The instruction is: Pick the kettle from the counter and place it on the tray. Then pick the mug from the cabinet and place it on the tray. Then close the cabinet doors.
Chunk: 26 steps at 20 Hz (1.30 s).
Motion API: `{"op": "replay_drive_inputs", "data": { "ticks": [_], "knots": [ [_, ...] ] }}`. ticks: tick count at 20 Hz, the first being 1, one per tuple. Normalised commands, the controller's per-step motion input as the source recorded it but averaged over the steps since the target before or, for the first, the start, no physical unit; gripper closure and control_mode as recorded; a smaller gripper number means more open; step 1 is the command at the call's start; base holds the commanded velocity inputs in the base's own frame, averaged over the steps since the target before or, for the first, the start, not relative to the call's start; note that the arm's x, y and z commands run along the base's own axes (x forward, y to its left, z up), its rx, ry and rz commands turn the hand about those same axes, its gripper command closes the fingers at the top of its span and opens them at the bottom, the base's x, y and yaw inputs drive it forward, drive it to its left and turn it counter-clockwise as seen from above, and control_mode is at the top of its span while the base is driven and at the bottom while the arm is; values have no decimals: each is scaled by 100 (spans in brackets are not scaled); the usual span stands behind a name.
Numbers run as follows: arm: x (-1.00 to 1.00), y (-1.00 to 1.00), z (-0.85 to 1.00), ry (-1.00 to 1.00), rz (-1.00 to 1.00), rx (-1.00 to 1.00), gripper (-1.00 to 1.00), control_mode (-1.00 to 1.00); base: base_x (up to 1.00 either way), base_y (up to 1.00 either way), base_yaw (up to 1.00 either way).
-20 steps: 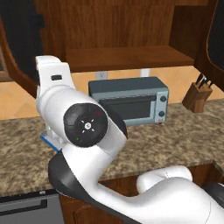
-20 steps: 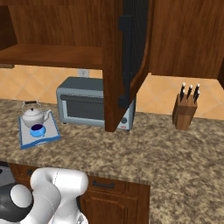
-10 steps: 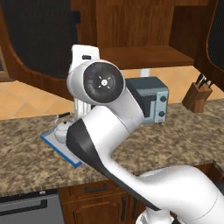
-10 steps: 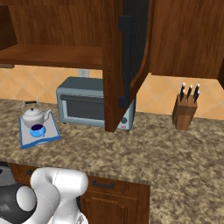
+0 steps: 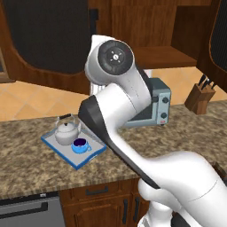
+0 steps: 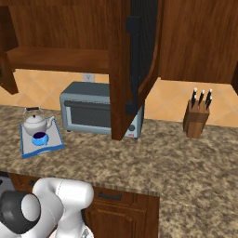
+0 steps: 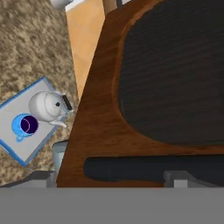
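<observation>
The speckled granite tabletop [image 6: 153,158] runs under the dark-wood wall cabinet [image 6: 56,58], whose 2 cabinet doors [image 5: 46,37] stand swung open — 1 fills the hand view, black bar handle [image 7: 153,168] just ahead of the tool [image 7: 113,179], which is spread wide with nothing in it. A grey toaster oven [image 6: 86,111] sits left of a knife block [image 6: 196,120]. The blue-rimmed tray [image 5: 60,150] carries the white kettle [image 5: 66,133] and, beside it, the blue mug [image 5: 80,145].
</observation>
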Motion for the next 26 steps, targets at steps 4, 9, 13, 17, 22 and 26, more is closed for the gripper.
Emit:
{"op": "replay_drive_inputs", "data": {
  "ticks": [4,9,13,17,22,26],
  "knots": [
    [100,-42,-29,1,0,9,-100,-100,0,0,0],
    [100,-36,-32,2,0,9,-100,-100,0,0,0],
    [100,-28,-36,4,0,11,-100,-100,0,0,0],
    [98,-17,-30,9,0,15,-100,-100,0,0,0],
    [77,-4,-27,9,0,15,-100,-100,0,0,0],
    [77,0,-35,0,0,10,-100,-100,0,0,0]
  ]
}}
